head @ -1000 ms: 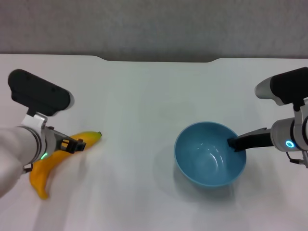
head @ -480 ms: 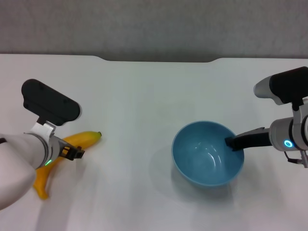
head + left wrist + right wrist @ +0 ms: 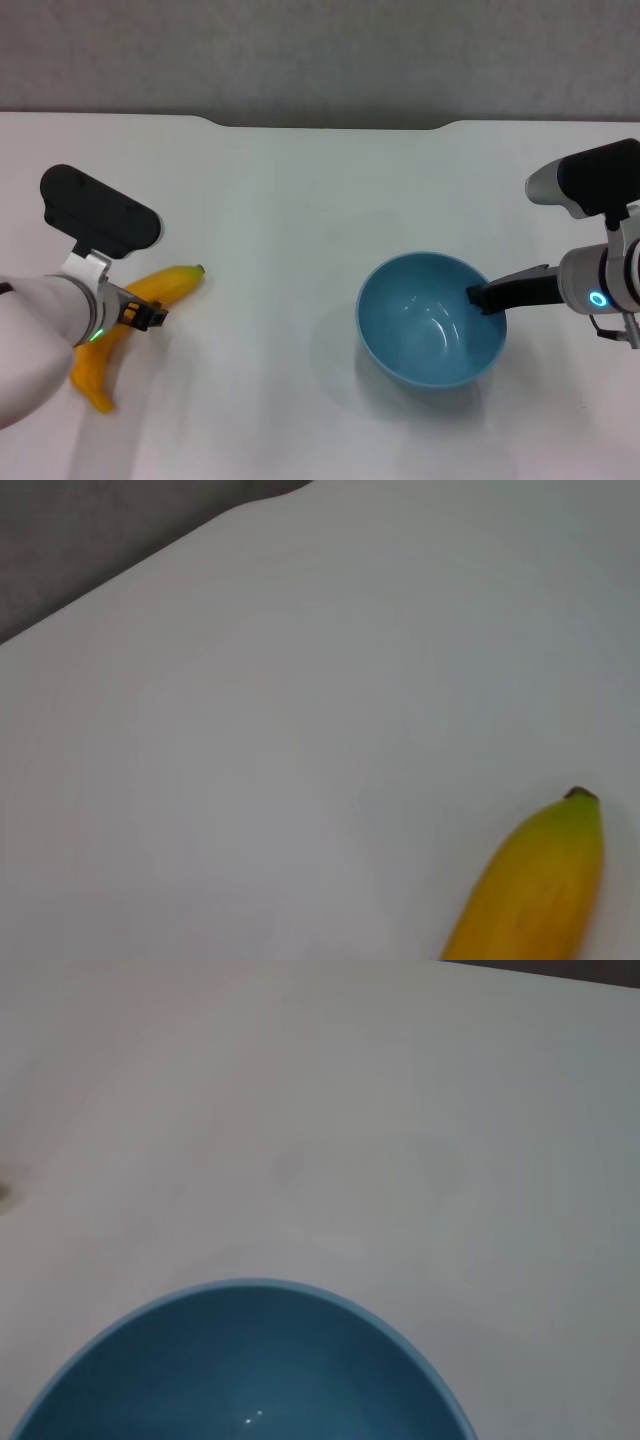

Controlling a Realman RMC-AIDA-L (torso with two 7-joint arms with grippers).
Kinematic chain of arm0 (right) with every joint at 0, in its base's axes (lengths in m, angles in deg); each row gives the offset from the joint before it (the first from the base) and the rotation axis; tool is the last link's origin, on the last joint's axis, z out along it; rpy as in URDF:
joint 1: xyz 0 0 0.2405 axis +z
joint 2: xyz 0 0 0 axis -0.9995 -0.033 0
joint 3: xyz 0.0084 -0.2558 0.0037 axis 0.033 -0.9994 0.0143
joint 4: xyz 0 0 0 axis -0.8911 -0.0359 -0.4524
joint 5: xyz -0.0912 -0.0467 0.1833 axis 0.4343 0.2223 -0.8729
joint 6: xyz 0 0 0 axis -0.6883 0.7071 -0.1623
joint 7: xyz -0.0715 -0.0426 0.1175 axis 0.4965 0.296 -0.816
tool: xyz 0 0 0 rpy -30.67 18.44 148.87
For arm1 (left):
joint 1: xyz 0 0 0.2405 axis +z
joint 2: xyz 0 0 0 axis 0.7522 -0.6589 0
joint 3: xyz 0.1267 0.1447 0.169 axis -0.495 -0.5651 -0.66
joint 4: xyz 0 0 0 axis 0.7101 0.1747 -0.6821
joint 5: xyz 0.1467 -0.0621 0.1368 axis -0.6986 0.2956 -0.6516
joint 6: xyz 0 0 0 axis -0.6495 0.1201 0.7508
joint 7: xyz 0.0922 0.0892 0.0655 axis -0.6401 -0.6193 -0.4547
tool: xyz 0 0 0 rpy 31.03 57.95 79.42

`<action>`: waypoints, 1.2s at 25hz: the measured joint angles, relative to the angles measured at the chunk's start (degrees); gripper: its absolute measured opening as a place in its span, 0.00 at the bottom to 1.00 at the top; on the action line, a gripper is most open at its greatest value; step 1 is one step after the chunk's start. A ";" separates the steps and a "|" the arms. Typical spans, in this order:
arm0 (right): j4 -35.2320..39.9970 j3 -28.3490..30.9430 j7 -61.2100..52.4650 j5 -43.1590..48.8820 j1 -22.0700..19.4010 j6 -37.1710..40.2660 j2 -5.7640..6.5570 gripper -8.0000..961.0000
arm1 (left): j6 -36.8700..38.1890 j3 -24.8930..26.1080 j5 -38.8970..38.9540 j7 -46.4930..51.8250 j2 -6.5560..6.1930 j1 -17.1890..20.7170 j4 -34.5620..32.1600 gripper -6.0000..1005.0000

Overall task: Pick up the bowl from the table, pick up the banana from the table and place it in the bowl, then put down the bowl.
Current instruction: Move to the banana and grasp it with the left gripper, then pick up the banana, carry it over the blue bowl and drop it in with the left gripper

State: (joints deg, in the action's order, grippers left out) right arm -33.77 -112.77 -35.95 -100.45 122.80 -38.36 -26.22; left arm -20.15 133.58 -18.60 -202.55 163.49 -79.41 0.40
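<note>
The light-blue bowl (image 3: 430,320) is on the right side of the white table (image 3: 300,200), standing on it with a shadow beneath. My right gripper (image 3: 482,298) is shut on the bowl's right rim, one dark finger inside it. The right wrist view shows the bowl's inside (image 3: 240,1370). The yellow banana (image 3: 170,285) lies at the left, its dark tip pointing right. My left gripper (image 3: 140,313) is shut on the banana's middle; my arm hides part of it. The left wrist view shows the banana's tip end (image 3: 540,890).
The table's far edge has a shallow dark notch (image 3: 330,124) at the middle. Bare white tabletop lies between the banana and the bowl. A grey wall stands behind the table.
The banana has shifted with my left gripper: its tip moved slightly left and up, its lower end swung right. The bowl drifted a little to the left.
</note>
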 joint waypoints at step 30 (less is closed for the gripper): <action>0.38 0.47 0.05 0.00 -0.50 0.81 0.00 0.06 | 2.42 6.52 -0.98 0.12 1.45 5.13 12.94 0.49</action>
State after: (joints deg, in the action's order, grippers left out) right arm -33.39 -112.30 -35.90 -100.45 122.30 -37.54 -26.22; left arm -17.73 140.10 -19.58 -202.44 164.94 -74.28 13.34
